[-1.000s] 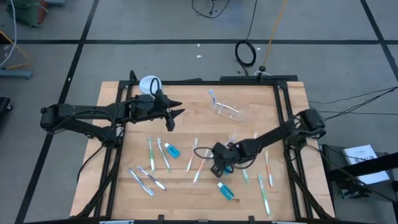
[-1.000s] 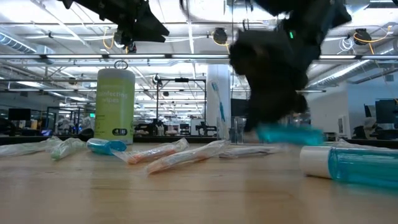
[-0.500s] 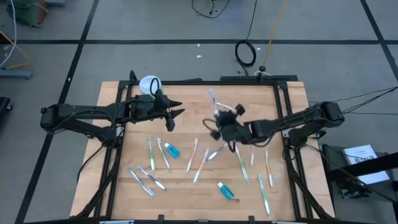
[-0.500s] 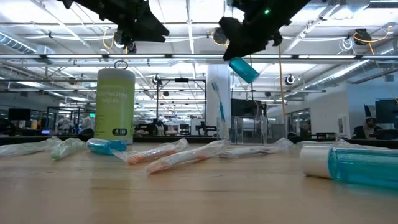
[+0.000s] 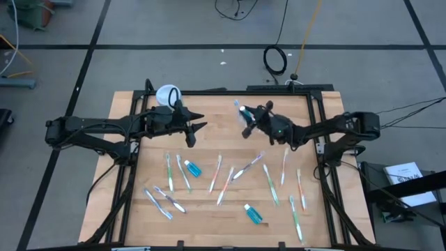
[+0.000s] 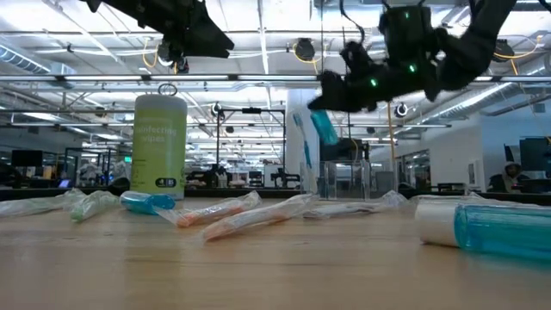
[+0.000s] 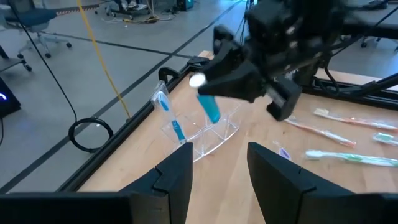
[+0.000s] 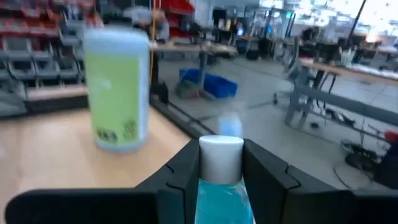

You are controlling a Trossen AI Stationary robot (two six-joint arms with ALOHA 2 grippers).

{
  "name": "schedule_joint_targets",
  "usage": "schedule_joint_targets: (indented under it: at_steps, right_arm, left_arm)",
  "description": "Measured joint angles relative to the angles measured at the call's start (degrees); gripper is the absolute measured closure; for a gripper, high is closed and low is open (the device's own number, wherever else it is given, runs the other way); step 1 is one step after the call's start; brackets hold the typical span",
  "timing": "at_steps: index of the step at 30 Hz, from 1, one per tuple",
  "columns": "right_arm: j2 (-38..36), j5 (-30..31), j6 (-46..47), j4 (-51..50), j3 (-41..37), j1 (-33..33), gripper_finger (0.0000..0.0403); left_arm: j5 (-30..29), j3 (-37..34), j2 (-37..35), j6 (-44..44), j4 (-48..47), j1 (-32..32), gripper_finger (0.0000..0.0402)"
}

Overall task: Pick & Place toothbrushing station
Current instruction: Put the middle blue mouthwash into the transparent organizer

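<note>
Right gripper [image 5: 245, 124] raised above the worktop [image 5: 216, 160] toward twelve o'clock, fingers [image 8: 183, 171] clamped on a blue toothpaste tube [image 8: 219, 180] with its white cap showing between them. In the left wrist view, same tube [image 7: 208, 106] hanging tilted, cap uppermost, directly above the clear plastic cup [image 7: 205, 134] standing upright, apart from it. One blue-handled toothbrush [image 7: 169, 115] already resting in that cup.

Left gripper [image 5: 194, 125] hovering off the surface near ten o'clock, fingers [image 7: 180, 180] parted and holding nothing. Light-green canister [image 6: 160, 146] with white lid upright near eleven o'clock, just beyond the left gripper.

Loose toothbrushes scattered flat over the middle and the six o'clock half of the worktop: a green one [image 5: 168, 167] toward eight o'clock, a pink one [image 5: 300, 185] toward four o'clock, more between. Second toothpaste tube [image 5: 191, 168] lying near the centre, slightly toward nine o'clock; third tube [image 5: 253, 213] lying toward six o'clock. In the low view, that third tube [image 6: 482, 226] large at the near edge, wrapped toothbrushes [image 6: 250, 213] strewn behind it.
</note>
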Motion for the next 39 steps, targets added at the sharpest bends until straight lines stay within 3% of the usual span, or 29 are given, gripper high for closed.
schedule_joint_targets:
  at_steps: [6,20,39]
  right_arm:
    - [-0.1,-0.9,0.9,-0.1,-4.1,-4.8,0.0310]
    - [-0.1,-2.9,2.7,-0.4,-10.6,-8.0,0.0309]
    - [-0.1,-3.1,3.1,-0.1,-11.3,-9.5,0.0295]
  left_arm:
    - [-0.1,0.0,0.0,0.2,0.4,0.0,0.0243]
    - [-0.5,0.0,0.0,1.7,0.9,0.1,0.0243]
    - [-0.5,0.0,0.0,1.7,1.7,0.1,0.0243]
